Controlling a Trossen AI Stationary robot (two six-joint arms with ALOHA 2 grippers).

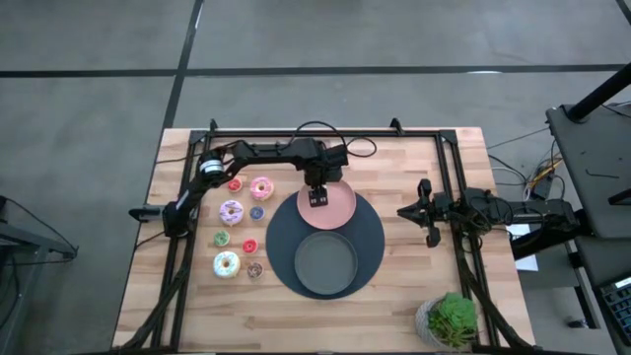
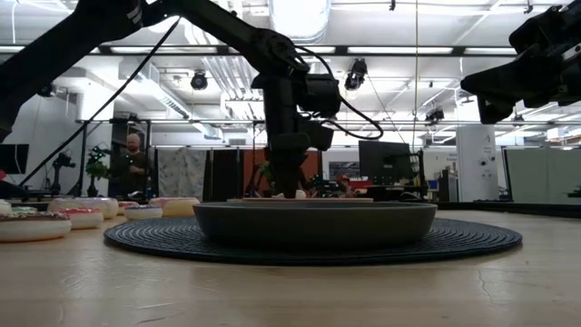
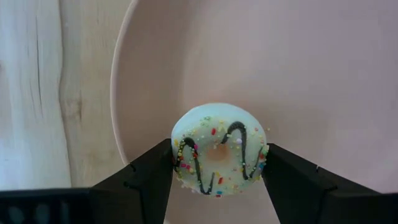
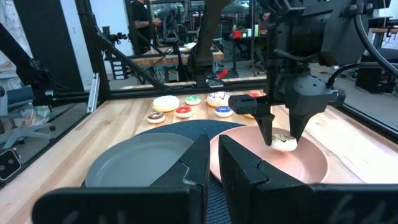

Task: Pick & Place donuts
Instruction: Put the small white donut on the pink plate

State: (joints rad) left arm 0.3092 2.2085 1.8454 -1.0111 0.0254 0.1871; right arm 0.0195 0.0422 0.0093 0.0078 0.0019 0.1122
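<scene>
My left gripper (image 1: 317, 198) is over the round pink plate (image 1: 340, 210), shut on a pale donut (image 3: 217, 149) with a dark zigzag and coloured sprinkles. The right wrist view shows this donut (image 4: 285, 142) low between the fingers, at the plate's surface. The other donuts lie on the wood left of the plates: a pink one (image 1: 261, 187), a lilac sprinkled one (image 1: 231, 211), a pale one (image 1: 226, 264) and several tiny ones, such as a red one (image 1: 235, 184) and a green one (image 1: 221, 238). My right gripper (image 1: 414, 210) waits shut at the table's right side. My left gripper pinches the pale donut between its two fingers, one on each side of the ring's outer rim (image 3: 176, 155), coming from above and pointing down. The donut lies flat, frosting up. Whether its underside rests on the pink plate or hangs just above it, I cannot tell.
A dark grey plate (image 1: 325, 264) sits on a round dark mat (image 1: 373, 242), which the pink plate overlaps at its far side. A potted green plant (image 1: 449, 318) stands at the near right corner. Black frame rails (image 1: 449, 168) run along the table's edges.
</scene>
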